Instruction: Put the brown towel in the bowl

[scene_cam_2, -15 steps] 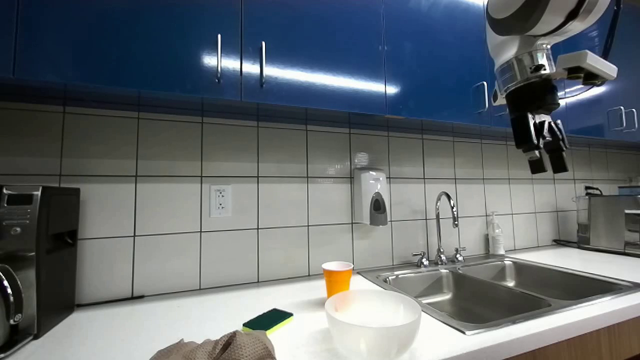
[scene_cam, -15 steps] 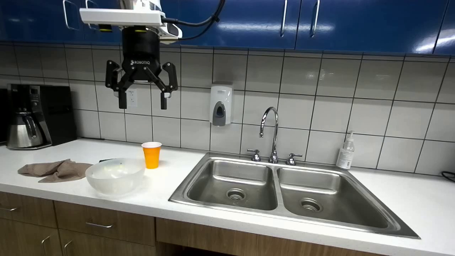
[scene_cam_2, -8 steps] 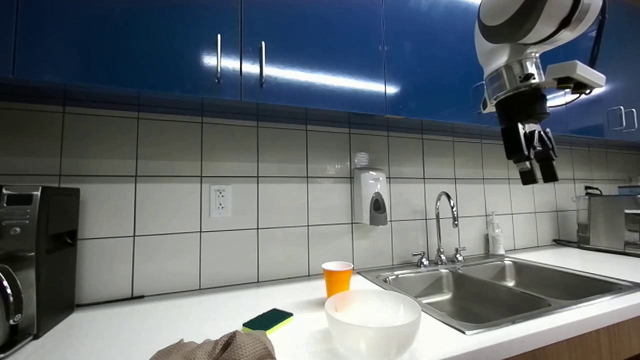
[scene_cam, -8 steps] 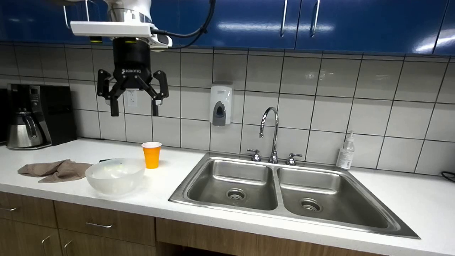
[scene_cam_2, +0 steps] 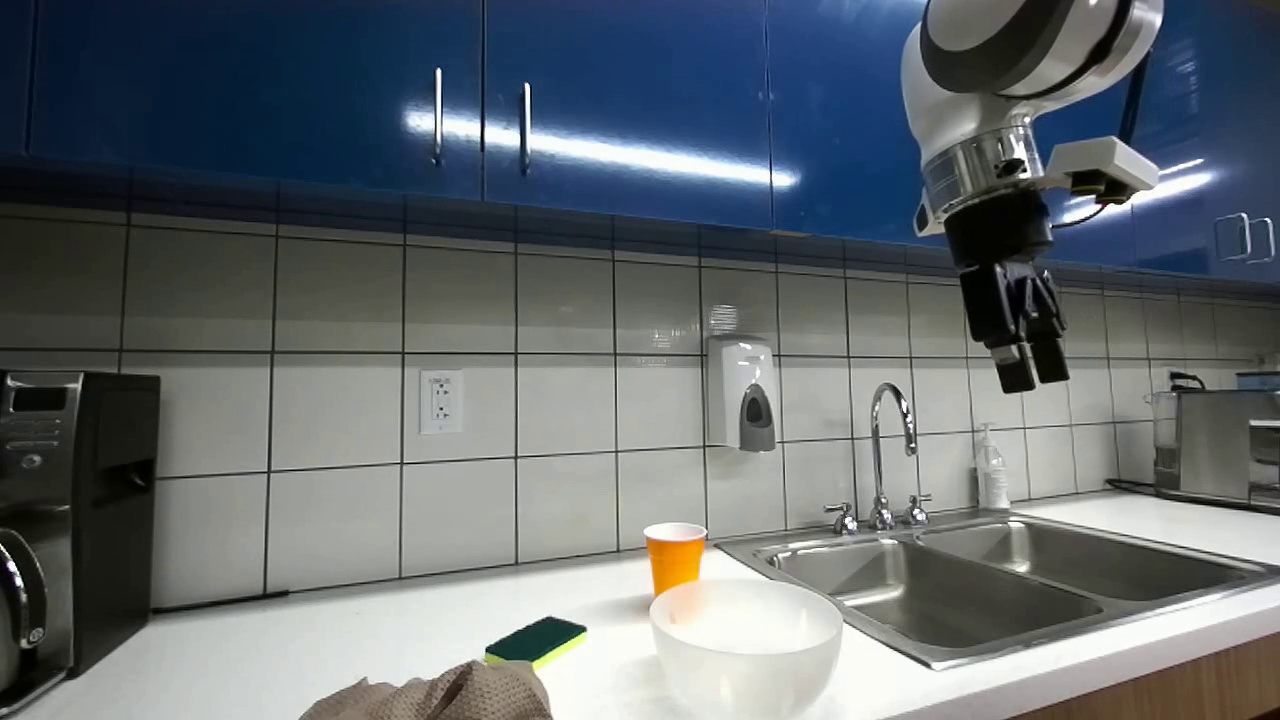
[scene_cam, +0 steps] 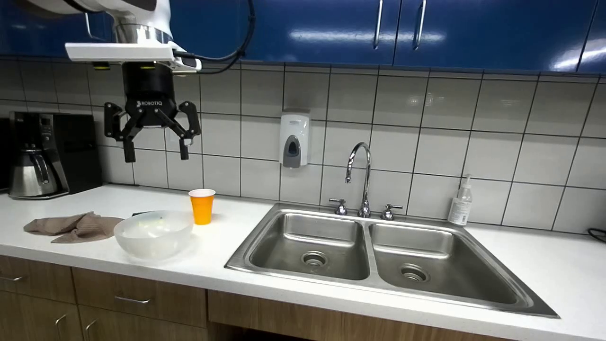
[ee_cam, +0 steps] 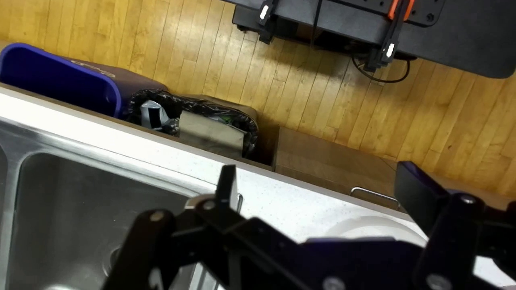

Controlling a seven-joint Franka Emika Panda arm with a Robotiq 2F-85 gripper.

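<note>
While the claw (scene_cam: 156,151) hangs well above the table (scene_cam: 227,237), pointing down, its two fingers (ee_cam: 417,193) stand wide apart (exact height not readable). Brown towel (scene_cam: 80,228): crumpled on the table, outside the bowl (scene_cam: 154,239) and left of it in both exterior views. Its right end reaches to beside the bowl's left rim; contact cannot be told from that angle. In an exterior view the towel (scene_cam_2: 450,695) is cut off at the bottom, and table surface shows between its visible part and the bowl. Bowl: translucent white, upright. Orange cup (scene_cam: 202,210): upright, just beyond the bowl on the far side. Sponge (scene_cam_2: 540,640): dark green over yellow, lying flat left of the bowl in an exterior view, farther off than the towel. Steel double sink (scene_cam: 259,237) set into the table at the right, faucet (scene_cam: 366,189) standing at its far edge, pump bottle (scene_cam: 460,208) by its far right corner. Soap dispenser (scene_cam: 294,137) on the tiled wall (scene_cam: 440,151). Coffee maker (scene_cam: 75,156) at far left. Wrist view: sink at left, near table edge running across, wooden floor (ee_cam: 225,60) past it.
</note>
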